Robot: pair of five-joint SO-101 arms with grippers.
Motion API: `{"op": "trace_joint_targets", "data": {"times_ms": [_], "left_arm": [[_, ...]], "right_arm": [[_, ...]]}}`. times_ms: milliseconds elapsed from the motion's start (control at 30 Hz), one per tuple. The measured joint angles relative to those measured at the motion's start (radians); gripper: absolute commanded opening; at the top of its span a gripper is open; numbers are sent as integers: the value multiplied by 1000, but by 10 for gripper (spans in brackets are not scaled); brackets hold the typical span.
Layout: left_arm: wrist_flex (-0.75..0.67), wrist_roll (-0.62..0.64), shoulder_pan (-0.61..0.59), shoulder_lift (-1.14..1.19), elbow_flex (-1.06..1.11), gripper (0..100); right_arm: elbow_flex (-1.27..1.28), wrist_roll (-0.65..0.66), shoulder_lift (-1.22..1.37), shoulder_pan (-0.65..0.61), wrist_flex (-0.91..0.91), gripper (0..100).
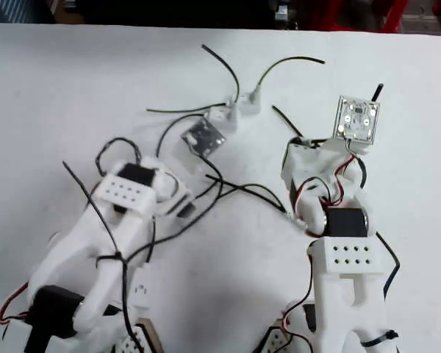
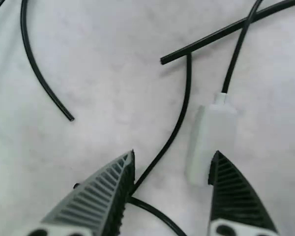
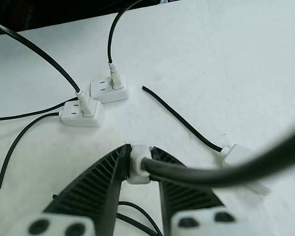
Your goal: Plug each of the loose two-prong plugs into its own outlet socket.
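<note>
Two white outlet sockets lie side by side at the table's far middle, each with a plug and black cable in it. My right gripper is shut on a white two-prong plug, whose thick black cable runs off to the side. Another white piece on a thin black cable lies just beside it. My left gripper stands open low over the table. A white outlet socket on a black cable lies beyond the tip of one finger.
Loose black cables cross the table between the two arms. Cut cable ends lie in front of the left gripper. The far table edge meets a dark background.
</note>
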Motion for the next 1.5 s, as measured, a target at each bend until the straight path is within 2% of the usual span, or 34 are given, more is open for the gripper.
{"op": "trace_joint_targets", "data": {"times_ms": [133, 333, 567, 700, 1000, 1200, 1400, 1500], "left_arm": [[-6, 0, 83, -2, 43, 247], [-8, 0, 204, 0, 106, 195], [-6, 0, 244, 0, 109, 192], [48, 0, 253, 0, 92, 192], [114, -2, 434, -3, 91, 192], [130, 17, 431, -2, 77, 193], [256, 61, 364, 0, -34, 197], [290, 87, 333, 0, -86, 242]], "right_arm": [[0, 0, 0, 0, 0, 17], [0, 0, 0, 0, 0, 17], [0, 0, 0, 0, 0, 17], [0, 0, 0, 0, 0, 17], [0, 0, 0, 0, 0, 17], [0, 0, 0, 0, 0, 17], [0, 0, 0, 0, 0, 17], [0, 0, 0, 0, 0, 17]]}}
